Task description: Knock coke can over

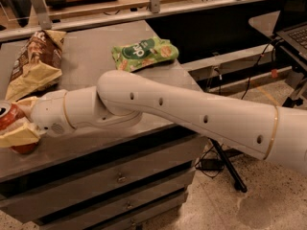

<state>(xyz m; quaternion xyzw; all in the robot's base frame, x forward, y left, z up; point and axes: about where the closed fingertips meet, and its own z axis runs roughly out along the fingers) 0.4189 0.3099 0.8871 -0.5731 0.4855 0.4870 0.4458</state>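
The red coke can [5, 117] stands at the far left edge of the grey table [86, 61], partly cut off by the frame and leaning a little. My gripper [14, 122] is at the can, at the end of the long white arm [192, 116] that reaches in from the right. One cream finger [26, 102] is behind the can and the other [19, 133] lies across its front. The fingers are still closing on the can's sides.
A brown snack bag [36, 61] lies at the back left of the table. A green snack bag [144, 53] lies at the back right. Drawers [120, 178] sit under the tabletop. A stand's legs [228, 169] are on the floor to the right.
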